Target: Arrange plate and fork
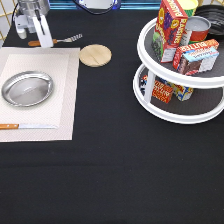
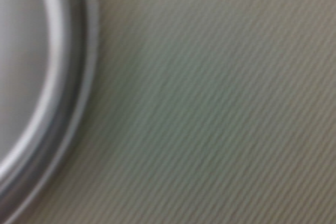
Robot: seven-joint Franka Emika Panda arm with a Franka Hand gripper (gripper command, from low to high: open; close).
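One pincer state unclear | fork just beside | plate below

Coaster, knife, placemat, turntable

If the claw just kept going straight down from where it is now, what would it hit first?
Probably the placemat by the plate's rim, though depth is unclear. The claw hangs at the exterior view's top left, beside the fork.

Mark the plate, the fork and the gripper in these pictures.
plate (image 1: 27,89): exterior view, on its flat centre.
fork (image 1: 64,39): exterior view, on the metal neck just before the tines.
gripper (image 1: 34,36): exterior view, midway between its fingertips, above the fork's handle.
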